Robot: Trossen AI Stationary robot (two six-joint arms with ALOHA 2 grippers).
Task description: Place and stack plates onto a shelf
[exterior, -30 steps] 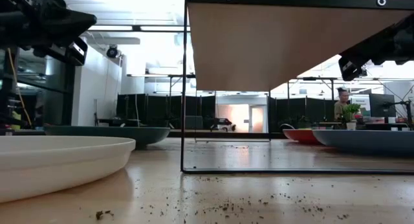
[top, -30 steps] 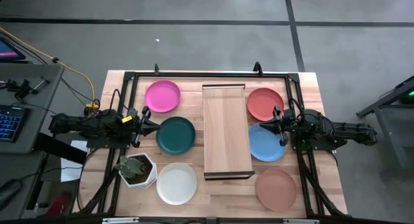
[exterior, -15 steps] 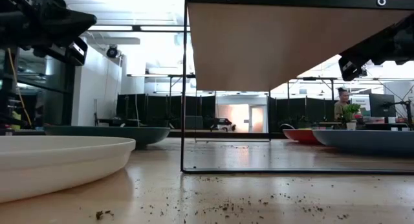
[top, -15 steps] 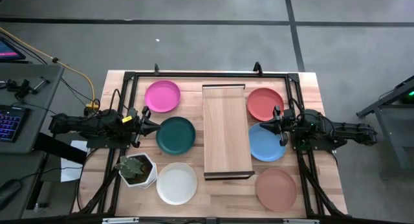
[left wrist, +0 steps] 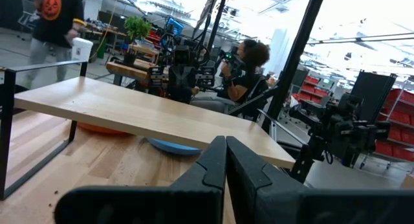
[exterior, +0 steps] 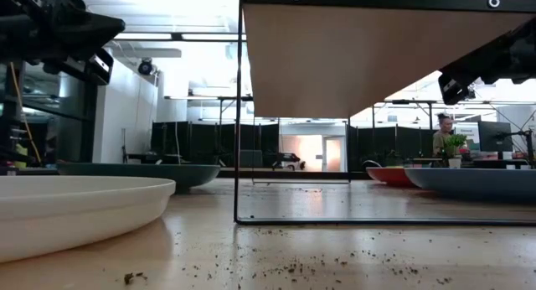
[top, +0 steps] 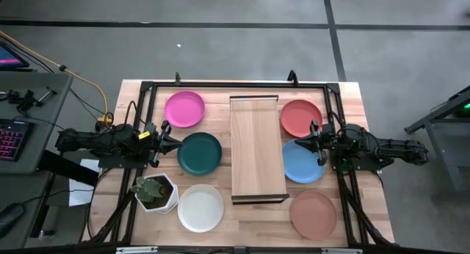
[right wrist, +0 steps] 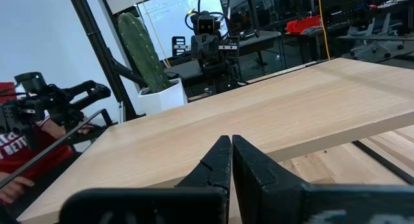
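Six round plates lie flat on the table around the shelf (top: 258, 147), a long light-wood board on a dark frame. Left of it are the magenta plate (top: 183, 109), the dark teal plate (top: 199, 153) and the white plate (top: 200, 208). Right of it are the coral red plate (top: 300, 117), the light blue plate (top: 302, 161) and the salmon tan plate (top: 313, 213). My left gripper (top: 170, 144) hovers shut at the teal plate's left rim. My right gripper (top: 314, 142) hovers shut over the blue plate's back rim. Both wrist views show shut fingers, left (left wrist: 225, 160) and right (right wrist: 231, 160), pointing at the shelf.
A white hexagonal pot with a cactus (top: 155, 191) stands near the left arm, beside the white plate. A dark metal frame (top: 220, 84) runs around the tabletop. People sit and stand in the room beyond the table. Dark crumbs lie on the wood (exterior: 293, 261).
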